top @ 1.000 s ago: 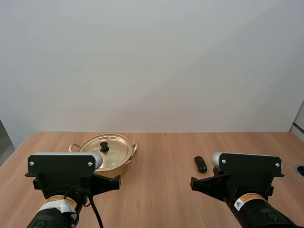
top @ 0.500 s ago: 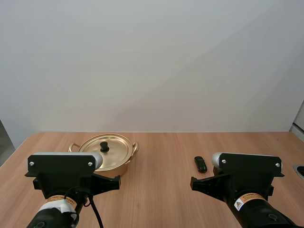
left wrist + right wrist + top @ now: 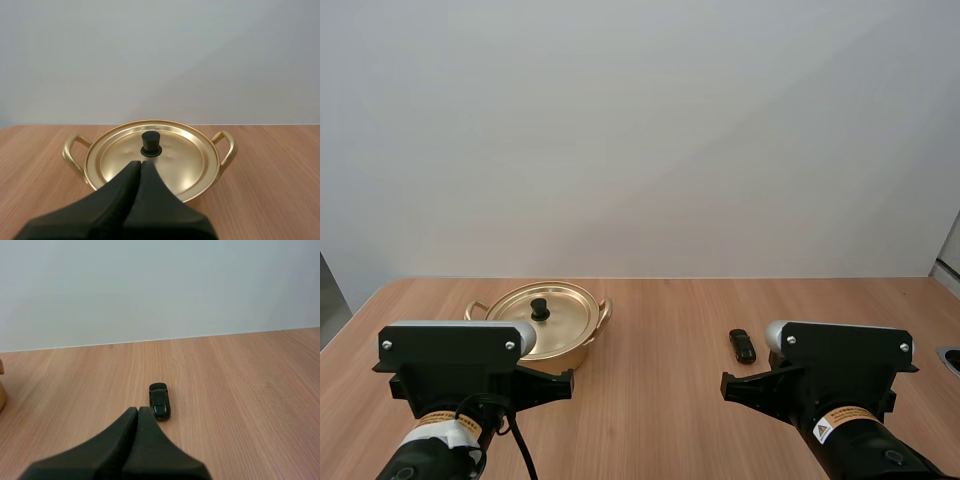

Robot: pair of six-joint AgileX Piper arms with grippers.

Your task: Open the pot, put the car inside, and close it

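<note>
With left gripper [image 3: 140, 167] and right gripper [image 3: 137, 412] pressed together empty, the left likely needed to spread, then straddle the lid knob [image 3: 150, 144] squarely.

the left arm [image 3: 455, 362] hides the near side of the pot [image 3: 562, 322].

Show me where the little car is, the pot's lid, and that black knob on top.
car [image 3: 160, 403], right wrist view, on its roof.
lid [image 3: 570, 319], high view, on its gold surface.
knob [image 3: 150, 144], left wrist view, on its black side.
</note>
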